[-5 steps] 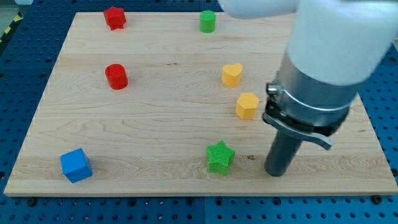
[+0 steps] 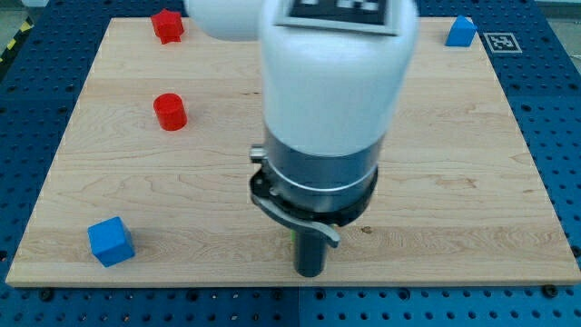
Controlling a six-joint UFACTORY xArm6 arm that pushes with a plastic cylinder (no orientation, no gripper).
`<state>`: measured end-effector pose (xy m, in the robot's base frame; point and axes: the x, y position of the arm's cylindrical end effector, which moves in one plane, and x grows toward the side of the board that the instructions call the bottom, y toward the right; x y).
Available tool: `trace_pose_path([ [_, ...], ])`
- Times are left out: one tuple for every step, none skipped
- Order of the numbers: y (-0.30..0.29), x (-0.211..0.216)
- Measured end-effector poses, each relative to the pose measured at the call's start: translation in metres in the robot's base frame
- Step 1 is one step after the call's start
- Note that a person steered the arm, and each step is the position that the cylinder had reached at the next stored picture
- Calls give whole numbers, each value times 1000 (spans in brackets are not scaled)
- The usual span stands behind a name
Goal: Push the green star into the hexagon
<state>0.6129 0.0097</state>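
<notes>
My tip (image 2: pixel 311 272) is seen low on the bench (image 2: pixel 454 182), near its 6 o'clock edge. No claw is fitted. The green star and hexagon are hidden behind the arm. At 9 o'clock from my tip lies a blue cube (image 2: pixel 111 241); a red cylinder (image 2: pixel 170 112) lies at 10 o'clock.

Red star (image 2: pixel 167 24); red cylinder (image 2: pixel 170 111); blue cube (image 2: pixel 111 241); perhaps green sliver (image 2: pixel 291 238)

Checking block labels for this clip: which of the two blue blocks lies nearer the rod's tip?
The blue cube at the view's bottom left, level with my tip; the other blue block sits at the top right edge.
</notes>
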Motion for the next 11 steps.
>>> trace_pose_path([
  [0, -8],
  [0, -32],
  [0, -53],
  [3, -78],
  [15, -101],
  [20, -114],
  [17, -124],
  [-40, -137],
  [-137, -142],
  [-213, -143],
  [-266, -122],
])
